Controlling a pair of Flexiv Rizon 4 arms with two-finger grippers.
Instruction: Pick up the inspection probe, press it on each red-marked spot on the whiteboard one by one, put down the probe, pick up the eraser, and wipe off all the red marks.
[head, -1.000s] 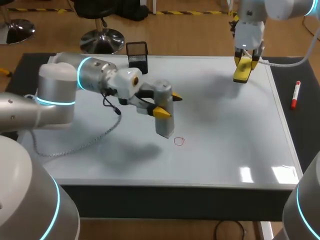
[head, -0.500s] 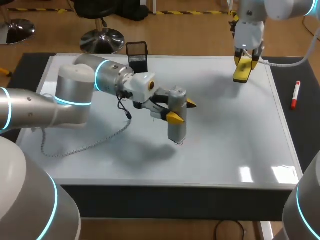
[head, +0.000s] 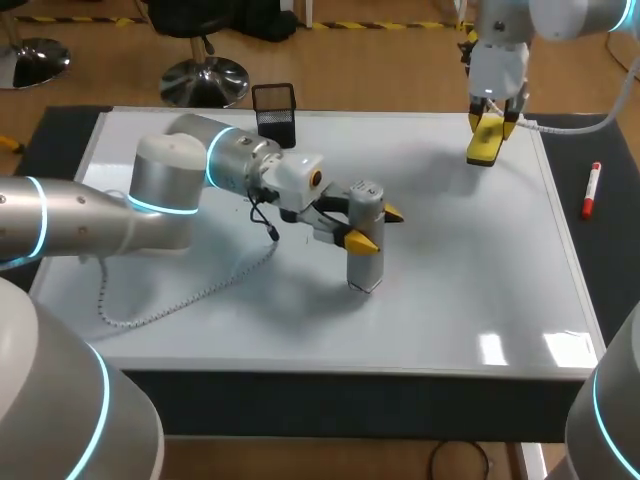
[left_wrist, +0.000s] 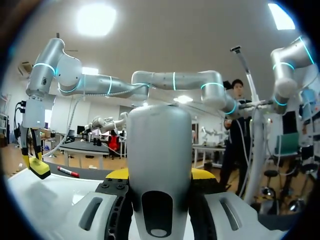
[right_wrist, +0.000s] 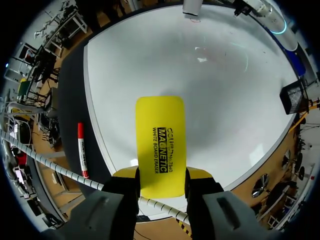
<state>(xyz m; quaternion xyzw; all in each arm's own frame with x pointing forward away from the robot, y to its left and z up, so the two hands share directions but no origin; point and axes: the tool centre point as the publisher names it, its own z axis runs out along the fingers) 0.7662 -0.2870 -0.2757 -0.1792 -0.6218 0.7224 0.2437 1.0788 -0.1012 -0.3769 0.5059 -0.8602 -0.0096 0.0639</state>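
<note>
Since a second ago the left arm has swung rightward over the glossy whiteboard (head: 470, 270) and is lowering the grey cylindrical metal probe (head: 365, 255) upright over the small red circle, still visible beneath its tip. The left fingers (head: 360, 240) clench its upper body; it looks rigid, smooth and weighty, so a mid-body hold seems wise. The right fingers (right_wrist: 199, 175) grasp the flat yellow eraser (head: 484, 145) at the far corner. A black mesh holder (head: 274, 112) and red marker (head: 592, 190) sit well clear.
</note>
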